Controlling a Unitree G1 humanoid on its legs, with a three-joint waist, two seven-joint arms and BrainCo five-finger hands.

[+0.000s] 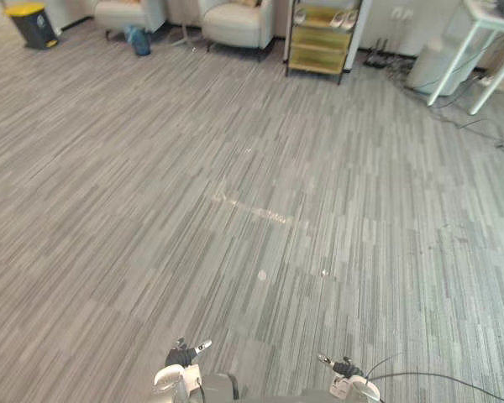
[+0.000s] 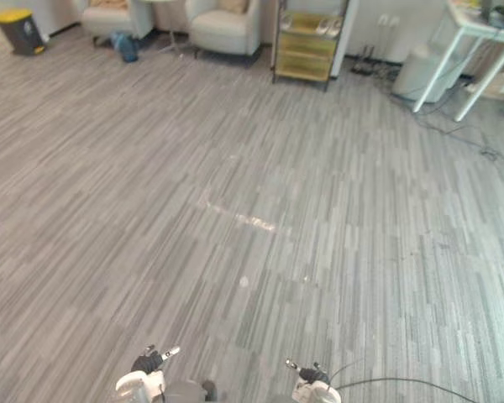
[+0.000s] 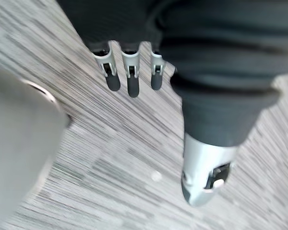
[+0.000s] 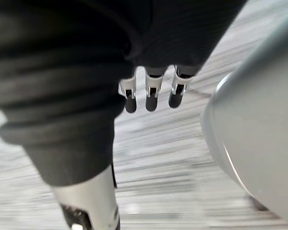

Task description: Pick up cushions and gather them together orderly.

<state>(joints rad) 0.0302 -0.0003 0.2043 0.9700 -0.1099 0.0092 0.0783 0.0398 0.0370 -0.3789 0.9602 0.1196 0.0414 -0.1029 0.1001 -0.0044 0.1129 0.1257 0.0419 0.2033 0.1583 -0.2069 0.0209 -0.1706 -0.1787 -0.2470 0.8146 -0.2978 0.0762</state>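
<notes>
Far away at upper left, tan fabric cushions [image 2: 233, 5] sit on cream upholstered armchairs [image 2: 223, 32]. Nearer, over grey striped carpet [image 1: 235, 210], the left hand [image 3: 132, 79] hangs straight-fingered and empty; the right hand [image 4: 151, 96] likewise.

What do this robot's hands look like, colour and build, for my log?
The left hand and right hand match: a dark ribbed cover over back and wrist, then a row of silver fingers with dark rounded tips and a broader silver thumb set apart.
</notes>
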